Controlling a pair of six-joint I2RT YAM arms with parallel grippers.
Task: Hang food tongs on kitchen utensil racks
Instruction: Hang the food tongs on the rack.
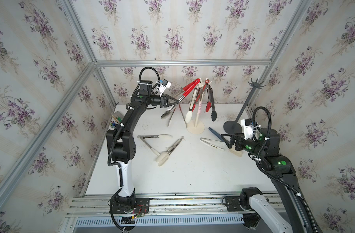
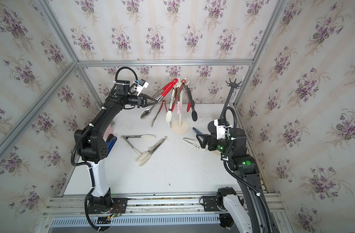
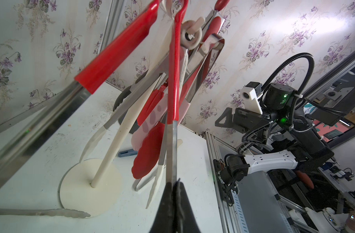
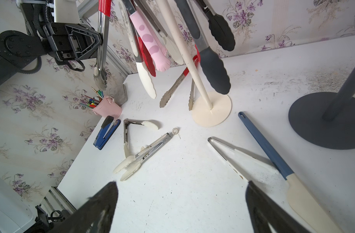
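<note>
L gripper (image 1: 177,102) clamped on red-handled tongs (image 1: 189,87): fingers (image 3: 173,203) pinch 1 steel arm just below its red sleeve, other arm splayed free. Tongs tilted, handle end up by the hook crown of the cream rack (image 1: 196,121), steel tips hanging over the table top. Several tongs hang on that rack. R gripper (image 1: 226,140) jaws wide, holding nothing, hovering nr table's right edge above white tongs (image 1: 212,143). 2 cream-tipped tongs (image 1: 162,156) lie mid-table. Grey rack (image 1: 243,109) at far right corner.
</note>
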